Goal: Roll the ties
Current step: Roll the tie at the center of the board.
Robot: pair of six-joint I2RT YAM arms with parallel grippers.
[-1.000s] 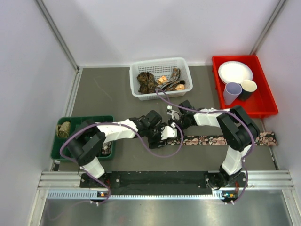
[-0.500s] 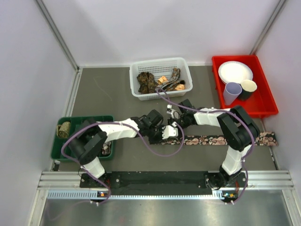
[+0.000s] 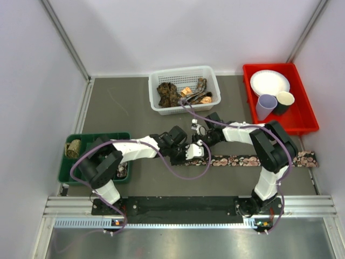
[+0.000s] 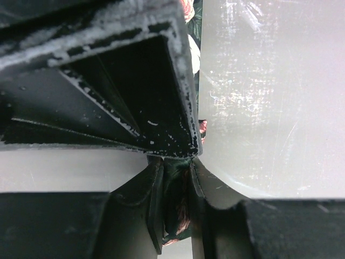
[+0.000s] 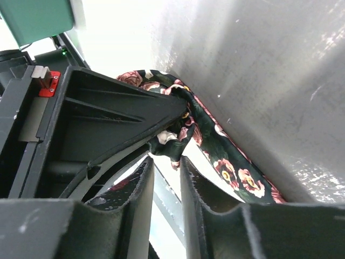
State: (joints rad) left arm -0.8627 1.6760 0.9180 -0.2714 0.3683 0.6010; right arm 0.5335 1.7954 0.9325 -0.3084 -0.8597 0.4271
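Note:
A dark tie (image 3: 259, 160) with pink flowers lies flat along the table, running right from the two grippers. My left gripper (image 3: 198, 151) is at its left end. In the left wrist view the left gripper (image 4: 173, 166) is shut on a fold of the tie (image 4: 176, 208). My right gripper (image 3: 200, 139) sits just behind it. In the right wrist view the right gripper (image 5: 166, 162) is open a narrow gap, with nothing between its fingers. The tie's curled end (image 5: 175, 141) hangs just beyond those fingertips. More ties (image 3: 178, 94) lie bunched in the white basket.
The white mesh basket (image 3: 183, 72) stands at the back centre. A green tray (image 3: 97, 136) at the left holds a rolled tie (image 3: 73, 148). A red tray (image 3: 304, 121) at the back right holds a white plate (image 3: 269, 82) and two cups (image 3: 266, 106).
The left gripper has closed on the tie's left end. The right gripper has let go of it and opened a little. The arms have barely moved.

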